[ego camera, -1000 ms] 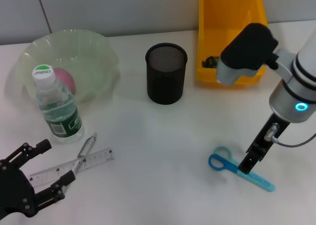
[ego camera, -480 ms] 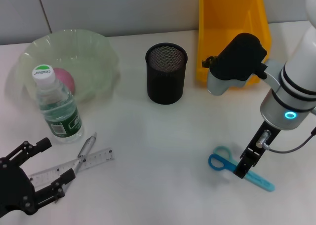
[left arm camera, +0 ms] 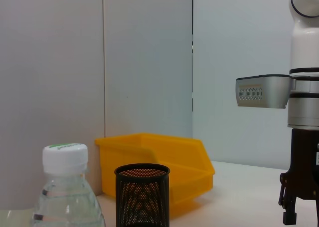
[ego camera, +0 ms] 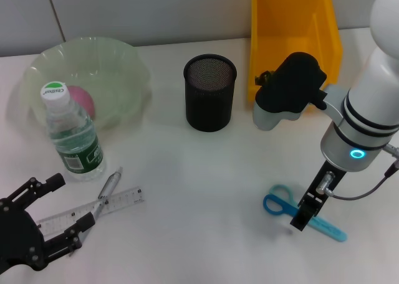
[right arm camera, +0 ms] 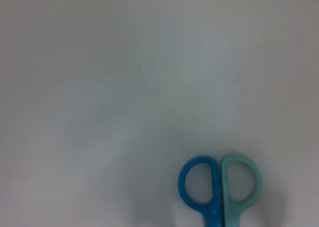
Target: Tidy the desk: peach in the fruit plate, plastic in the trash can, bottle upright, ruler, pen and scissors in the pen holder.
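The blue and teal scissors (ego camera: 279, 203) lie flat at the front right, and my right gripper (ego camera: 302, 217) points down onto them just behind the handles. The right wrist view shows only the handle rings of the scissors (right arm camera: 219, 187). My left gripper (ego camera: 64, 209) rests open at the front left, its fingers either side of the clear ruler (ego camera: 93, 210). The silver pen (ego camera: 107, 189) lies across the ruler. The bottle (ego camera: 72, 134) stands upright. The pink peach (ego camera: 82, 100) sits in the green fruit plate (ego camera: 118, 60). The black mesh pen holder (ego camera: 211, 92) stands mid-table.
The yellow trash can (ego camera: 292, 22) stands at the back right with a dark scrap (ego camera: 265, 78) inside it. The left wrist view shows the bottle (left arm camera: 65, 192), the pen holder (left arm camera: 142, 194), the yellow bin (left arm camera: 164, 157) and my right gripper (left arm camera: 290, 212) farther off.
My right arm has swung toward the left and its gripper has slid along the scissors toward the handles. The scissors and the left arm have not moved.
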You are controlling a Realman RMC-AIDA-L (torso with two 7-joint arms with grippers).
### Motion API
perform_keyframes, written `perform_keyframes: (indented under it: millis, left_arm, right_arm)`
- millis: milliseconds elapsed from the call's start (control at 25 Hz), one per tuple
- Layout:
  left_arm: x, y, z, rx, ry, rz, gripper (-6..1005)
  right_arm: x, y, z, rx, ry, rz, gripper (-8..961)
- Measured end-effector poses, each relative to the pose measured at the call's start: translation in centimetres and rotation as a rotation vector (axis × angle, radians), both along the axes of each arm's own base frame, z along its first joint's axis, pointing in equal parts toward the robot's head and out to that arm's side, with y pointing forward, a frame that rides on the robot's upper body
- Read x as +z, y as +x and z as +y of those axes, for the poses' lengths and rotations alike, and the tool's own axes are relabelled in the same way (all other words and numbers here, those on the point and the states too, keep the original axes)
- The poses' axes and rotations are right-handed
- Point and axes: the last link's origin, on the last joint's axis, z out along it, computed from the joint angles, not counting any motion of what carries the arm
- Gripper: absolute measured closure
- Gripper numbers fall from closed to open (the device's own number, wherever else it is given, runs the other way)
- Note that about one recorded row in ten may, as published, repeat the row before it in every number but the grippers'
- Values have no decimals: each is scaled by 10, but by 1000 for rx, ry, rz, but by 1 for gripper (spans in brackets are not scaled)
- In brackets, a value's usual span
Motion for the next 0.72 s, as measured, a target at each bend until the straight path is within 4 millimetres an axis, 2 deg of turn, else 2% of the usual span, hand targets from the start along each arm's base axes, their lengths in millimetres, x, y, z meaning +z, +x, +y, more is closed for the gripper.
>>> perform_keyframes:
  millis: [720]
  left_arm:
    - [0,2,1,-9,-2,-5,158]
  right_arm:
    - [-4,2,0,2,-8,-18,118]
